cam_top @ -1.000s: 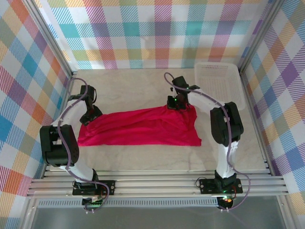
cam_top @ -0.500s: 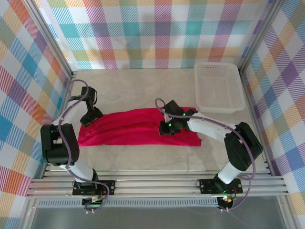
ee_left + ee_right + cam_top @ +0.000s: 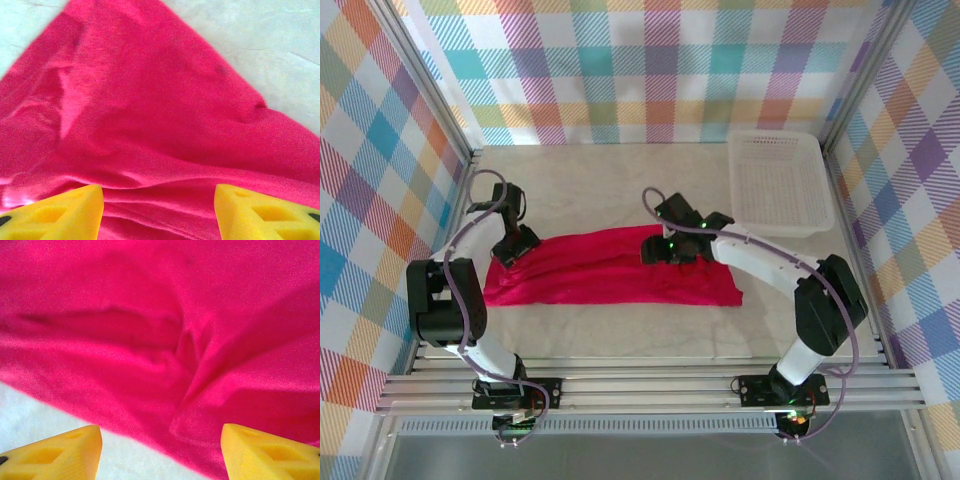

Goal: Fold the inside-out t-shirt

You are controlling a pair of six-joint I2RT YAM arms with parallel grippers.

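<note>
My left pincer (image 3: 510,247) hangs over the far left corner of the inside-out t-shirt (image 3: 610,278); in the left wrist view its 2 yellow fingers (image 3: 55,212) stand well apart, red cloth lies under the gap, and nothing is clamped between them; so it is open and holds nothing. The t-shirt lies as 1 long creased red band across the middle of the table (image 3: 620,185), running from my left arm toward my right. My right pincer (image 3: 660,247) sits over the shirt's far edge, right of the middle; in the right wrist view its 2 fingers (image 3: 270,455) are also wide apart, above the cloth's edge and a strip of bare table; it grips nothing. A white basket (image 3: 778,185) stands at the far right corner, apart from the shirt.
</note>
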